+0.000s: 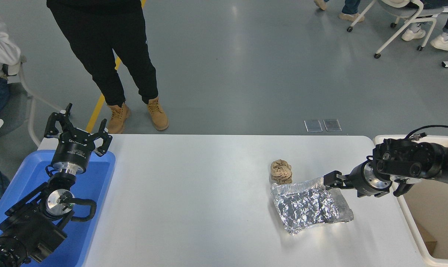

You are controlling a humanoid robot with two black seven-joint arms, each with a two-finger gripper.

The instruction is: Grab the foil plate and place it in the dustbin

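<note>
The foil plate (310, 206) is a shiny crinkled silver tray lying on the white table (194, 185) at the right. My right gripper (329, 180) comes in from the right edge and its fingers are open above the plate's far right rim. The plate still rests on the table. The dustbin (417, 237) is a cream bin at the table's right edge, partly behind my right arm. My left gripper (77, 128) is open and parked above the blue tray at the lower left.
A crumpled brown paper ball (281, 171) sits just beyond the plate's far left corner. A shallow blue tray (97, 174) lies at the table's left end. A person in black trousers and tan boots (157, 113) stands at the far side.
</note>
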